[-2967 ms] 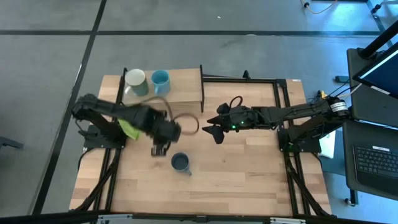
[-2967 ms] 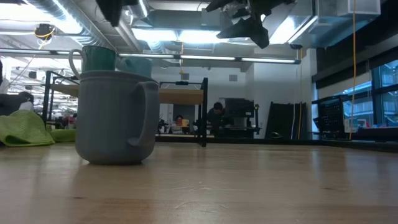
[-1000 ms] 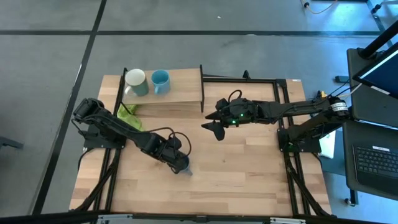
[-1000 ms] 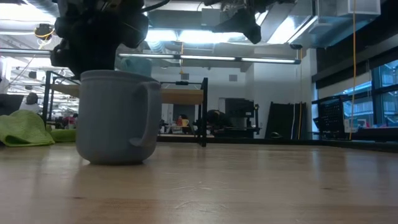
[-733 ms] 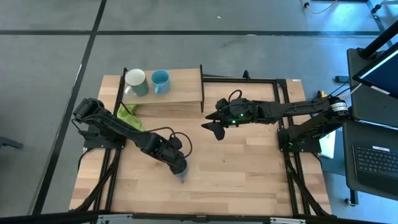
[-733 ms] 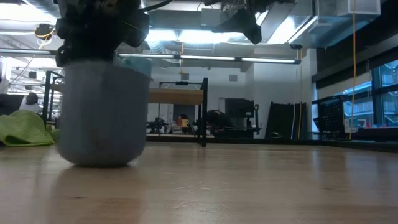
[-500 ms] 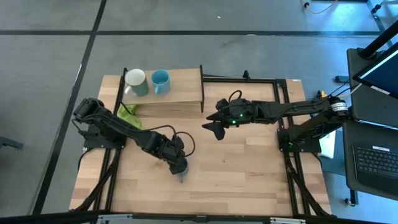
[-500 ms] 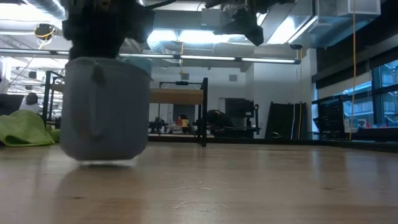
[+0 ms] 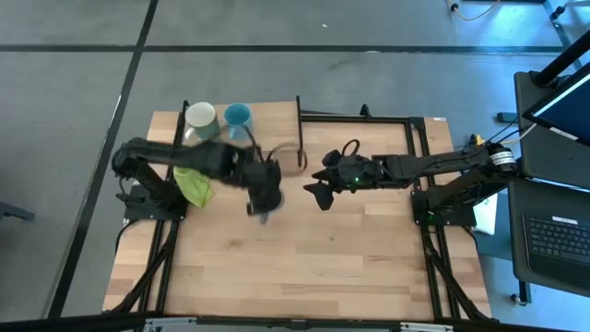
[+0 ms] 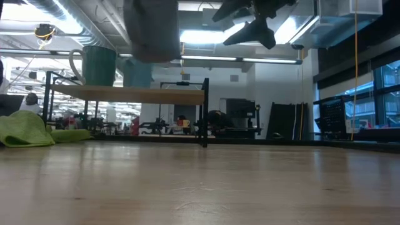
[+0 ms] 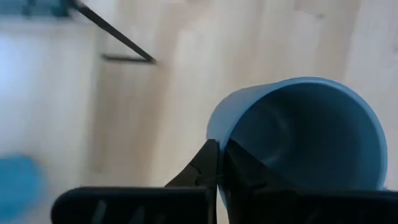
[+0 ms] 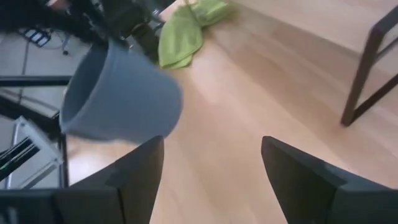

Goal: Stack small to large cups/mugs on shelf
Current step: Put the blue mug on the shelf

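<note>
above the table, left fingers [image 11: 219,163] pinch the grey-blue mug's [image 11: 305,134] rim; right fingers [image 12: 211,168] spread

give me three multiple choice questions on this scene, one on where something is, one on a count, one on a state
1. Where is the dark grey-blue mug?
A. On the tabletop
B. Held in the air by the left gripper
C. On the shelf

2. How many mugs stand on the shelf?
A. One
B. Two
C. Three

3. What state is the right gripper in?
A. Open, holding nothing
B. Shut on the cloth
C. Shut on a mug

Key:
1 B: the low view shows the mug off the table, and the left wrist view shows fingers clamped on its rim.
2 B: only the pale green mug and the light blue mug stand there.
3 A: its fingers are spread apart with nothing between.
</note>
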`<state>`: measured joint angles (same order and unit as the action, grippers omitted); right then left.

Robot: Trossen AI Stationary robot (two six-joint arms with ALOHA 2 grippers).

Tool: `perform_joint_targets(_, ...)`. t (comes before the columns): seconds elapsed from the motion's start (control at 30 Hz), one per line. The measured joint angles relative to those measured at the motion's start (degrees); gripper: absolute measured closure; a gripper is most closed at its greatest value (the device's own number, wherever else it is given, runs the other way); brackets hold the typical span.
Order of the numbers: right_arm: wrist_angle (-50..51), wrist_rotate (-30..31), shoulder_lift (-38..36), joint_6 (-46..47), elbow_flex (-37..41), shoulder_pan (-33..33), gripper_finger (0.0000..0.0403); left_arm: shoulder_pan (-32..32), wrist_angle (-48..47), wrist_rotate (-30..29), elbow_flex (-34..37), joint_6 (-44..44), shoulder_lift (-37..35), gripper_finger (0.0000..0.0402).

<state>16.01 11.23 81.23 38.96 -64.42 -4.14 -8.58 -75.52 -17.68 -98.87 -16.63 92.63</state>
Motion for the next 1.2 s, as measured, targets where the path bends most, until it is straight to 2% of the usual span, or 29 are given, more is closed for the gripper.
perform_joint_targets(0.1, -0.4, 2.6, 0.0, 1.3, 0.0, -0.8, 0.0131, 5.6, -1.0, 0.0, -3.5, 10.9, 0.0, 0.04)
perform_joint_targets(0.33, -1.7, 4.4, 0.0, 4.5, 0.0, -2.8, 0.0131, 20.6, 1.4, 0.4, -9.4, 34.6, 0.0, 0.0398)
perform_joint_targets(0.4, -1.7, 5.2, 0.0, 5.8, 0.0, -3.3, 0.0131, 24.6, 2.0, 1.8, -10.0, 39.3, 0.0, 0.0398)
perform_joint_targets(0.5, -1.7, 7.0, 0.0, 7.5, 0.0, -4.2, 0.0131, 29.9, 3.2, 6.8, -10.1, 44.4, 0.3, 0.0399)
perform_joint_targets(0.67, -1.6, 7.4, 0.0, 10.1, 0.0, -4.7, 0.0131, 34.0, 3.5, 7.1, -10.5, 53.6, 3.7, 0.0399)
perform_joint_targets(0.83, -1.6, 9.4, 0.0, 11.8, 0.0, -4.7, 0.0131, 35.1, 3.0, 8.5, -15.8, 57.2, 9.0, 0.0399)
perform_joint_targets(1.0, -1.6, 10.2, 0.0, 13.2, 0.0, -5.3, 0.0131, 36.8, 2.6, 12.8, -24.1, 57.2, 13.0, 0.04)
perform_joint_targets(1.2, -1.5, 10.2, 0.0, 13.9, 0.0, -6.1, 0.0131, 40.1, -2.0, 12.7, -31.1, 56.0, 17.1, 0.04)
